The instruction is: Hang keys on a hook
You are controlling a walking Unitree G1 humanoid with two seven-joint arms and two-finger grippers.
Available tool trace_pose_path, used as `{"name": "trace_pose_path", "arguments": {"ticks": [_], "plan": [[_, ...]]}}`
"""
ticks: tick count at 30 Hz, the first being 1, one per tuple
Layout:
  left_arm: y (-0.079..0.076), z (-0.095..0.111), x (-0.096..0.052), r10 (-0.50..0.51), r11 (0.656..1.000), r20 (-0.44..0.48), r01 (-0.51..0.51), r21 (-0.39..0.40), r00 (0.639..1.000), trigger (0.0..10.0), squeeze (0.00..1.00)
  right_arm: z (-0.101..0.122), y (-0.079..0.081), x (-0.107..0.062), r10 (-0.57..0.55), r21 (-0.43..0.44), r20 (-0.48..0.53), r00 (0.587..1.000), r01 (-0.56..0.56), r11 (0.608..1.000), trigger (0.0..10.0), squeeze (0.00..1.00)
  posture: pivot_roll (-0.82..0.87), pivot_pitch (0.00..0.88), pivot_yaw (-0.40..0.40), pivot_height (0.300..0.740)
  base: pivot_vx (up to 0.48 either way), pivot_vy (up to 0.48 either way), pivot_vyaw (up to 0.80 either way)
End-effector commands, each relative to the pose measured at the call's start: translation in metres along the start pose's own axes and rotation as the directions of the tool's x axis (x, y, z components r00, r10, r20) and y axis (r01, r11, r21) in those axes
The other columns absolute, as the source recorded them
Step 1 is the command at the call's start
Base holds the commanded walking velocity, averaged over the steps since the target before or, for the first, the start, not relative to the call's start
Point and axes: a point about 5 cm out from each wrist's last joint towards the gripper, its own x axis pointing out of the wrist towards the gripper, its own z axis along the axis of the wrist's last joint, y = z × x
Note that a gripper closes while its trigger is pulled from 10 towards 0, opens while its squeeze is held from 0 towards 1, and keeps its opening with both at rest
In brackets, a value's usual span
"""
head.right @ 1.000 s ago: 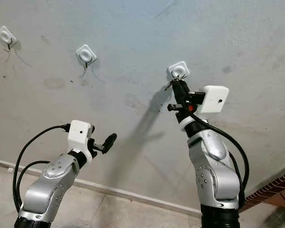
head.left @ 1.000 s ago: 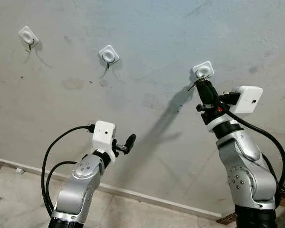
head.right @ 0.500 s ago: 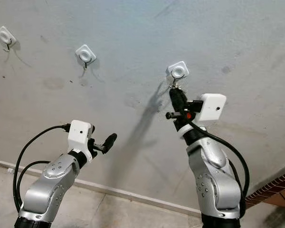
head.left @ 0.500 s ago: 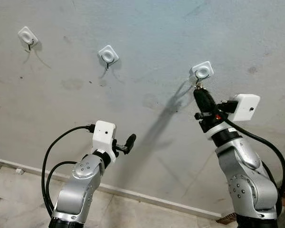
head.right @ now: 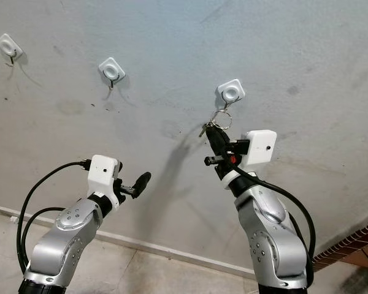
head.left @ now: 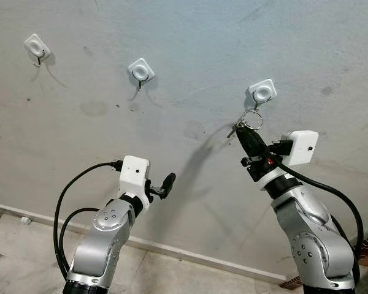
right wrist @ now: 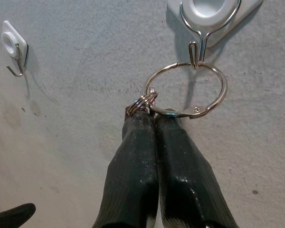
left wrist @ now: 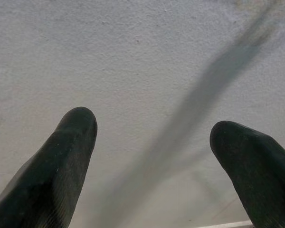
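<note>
The right gripper (right wrist: 154,123) has its 2 black fingers (right wrist: 133,161) pressed together on the lower part of the key ring (right wrist: 185,90), beside the small split rings where the keys attach. The top of the big ring already sits in the wire bend of the hook (right wrist: 197,45) on the wall (head.left: 190,55), so the keys (head.left: 236,128) hang just under the white hook base. In my judgement the step now is the release. To do it well, the fingers should part slowly and the arm should pull straight back from the wall, without lifting, so the ring is not pushed off the hook. The left gripper (head.left: 167,182) waits low, with its fingers (left wrist: 61,156) set widely apart and holding nothing. 2 other hooks (head.left: 140,70) are further left.
</note>
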Motion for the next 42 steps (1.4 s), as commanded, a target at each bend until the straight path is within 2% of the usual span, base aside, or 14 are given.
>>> {"name": "trace_pose_path", "arguments": {"ticks": [1, 13, 14, 15, 30, 36, 42], "plan": [[-0.003, 0.001, 0.001, -0.016, 1.0, 0.002, 0.016, 0.014, 1.0, 10.0, 0.0, 0.001, 0.001, -0.001, 0.01, -0.016, -0.008, 1.0, -0.011, 1.0, 10.0, 0.0, 0.12, 0.0, -0.087, 0.74, 0.0, 0.0, 0.0], [-0.004, 0.001, 0.0, -0.013, 1.0, 0.003, 0.013, 0.012, 1.0, 10.0, 0.0, -0.019, 0.003, 0.002, -0.019, -0.081, -0.092, 0.996, 0.012, 0.997, 10.0, 0.0, 0.13, 0.0, -0.092, 0.74, 0.0, 0.0, 0.0], [-0.003, 0.001, 0.0, -0.01, 1.0, 0.003, 0.01, 0.01, 1.0, 10.0, 0.0, -0.023, 0.003, 0.0, -0.03, -0.09, -0.106, 0.994, 0.02, 0.996, 10.0, 0.72, 0.13, 0.0, -0.092, 0.74, 0.0, 0.0, 0.0], [-0.003, 0.001, 0.0, -0.008, 1.0, 0.003, 0.008, 0.009, 1.0, 10.0, 0.0, -0.025, 0.003, -0.001, -0.038, -0.1, -0.112, 0.993, 0.027, 0.995, 10.0, 1.0, 0.13, 0.0, -0.091, 0.74, 0.0, 0.0, 0.0], [-0.003, 0.002, 0.001, -0.014, 1.0, 0.004, 0.014, 0.006, 1.0, 10.0, 0.0, -0.033, 0.002, -0.016, -0.093, -0.126, -0.122, 0.988, 0.077, 0.989, 10.0, 1.0, 0.12, 0.0, -0.087, 0.74, 0.0, 0.0, 0.0], [-0.006, 0.011, -0.001, -0.041, 0.999, 0.051, 0.041, -0.007, 0.998, 10.0, 0.0, -0.023, 0.007, -0.02, -0.137, -0.2, -0.057, 0.989, 0.123, 0.972, 10.0, 1.0, 0.12, 0.0, -0.095, 0.74, 0.0, 0.0, 0.0], [-0.012, 0.025, -0.005, -0.097, 0.995, 0.109, 0.095, 0.025, 0.989, 10.0, 0.0, -0.02, 0.011, -0.027, -0.148, -0.195, -0.047, 0.988, 0.136, 0.971, 10.0, 1.0, 0.11, 0.0, -0.099, 0.74, 0.0, 0.0, 0.0]]}}
